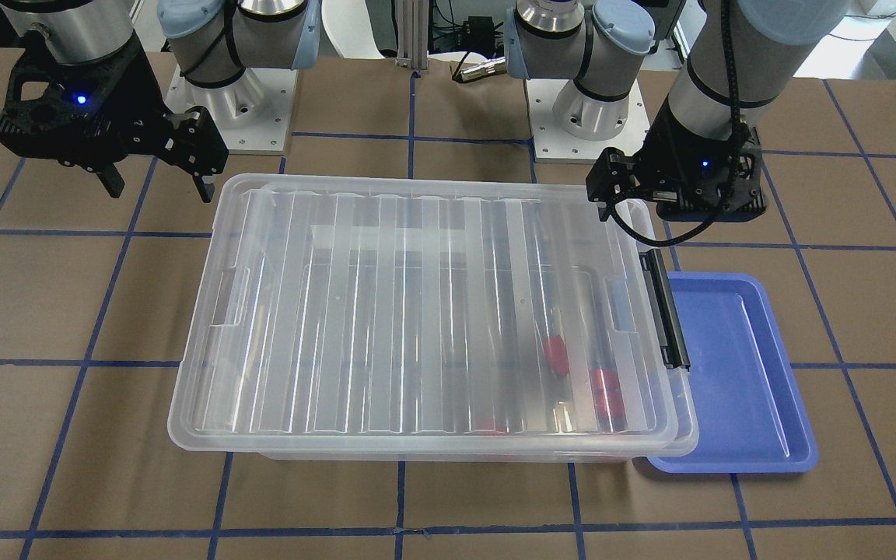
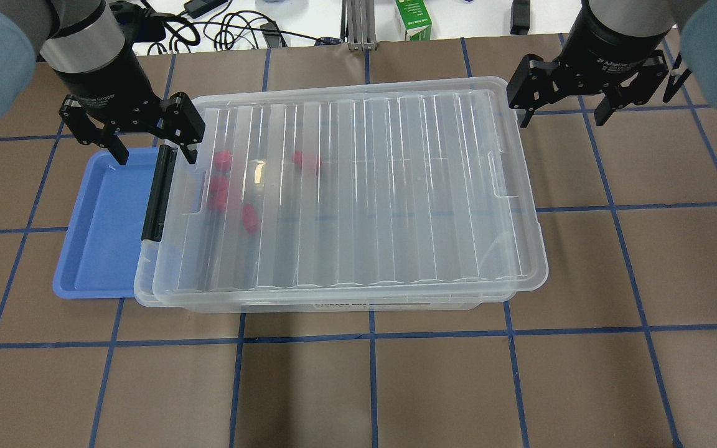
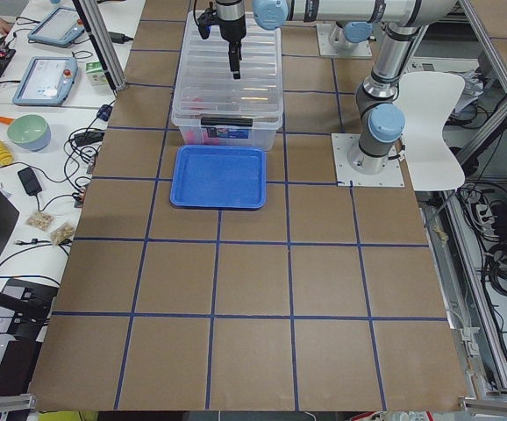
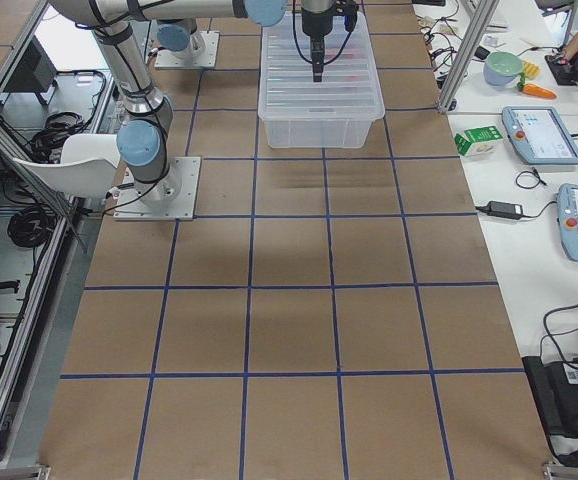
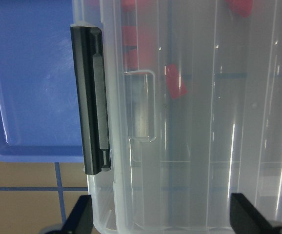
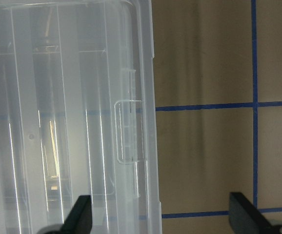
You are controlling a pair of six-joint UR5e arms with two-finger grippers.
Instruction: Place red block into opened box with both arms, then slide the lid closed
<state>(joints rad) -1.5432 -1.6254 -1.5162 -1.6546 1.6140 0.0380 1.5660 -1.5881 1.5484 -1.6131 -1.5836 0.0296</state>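
Observation:
The clear box (image 2: pixel 147 292) stands mid-table with its black latch bar (image 2: pixel 158 193) at the end on my left. The ribbed clear lid (image 2: pixel 365 186) lies flat over it, shifted slightly toward my right, so a strip of box rim shows by the latch. Several red blocks (image 2: pixel 217 193) lie inside near the latch end, blurred through the lid (image 1: pixel 417 311). My left gripper (image 2: pixel 154 154) hangs open above the far latch corner, holding nothing. My right gripper (image 2: pixel 562 118) hangs open just past the far right corner, also holding nothing. The latch (image 5: pixel 92 102) and red blocks (image 5: pixel 175 83) show in the left wrist view.
A blue tray (image 2: pixel 103 230) with nothing in it lies against the box's latch end, partly under it. Beyond the far table edge are cables and a green carton (image 2: pixel 413 18). Brown table with blue grid lines (image 2: pixel 371 386) stretches on the near side.

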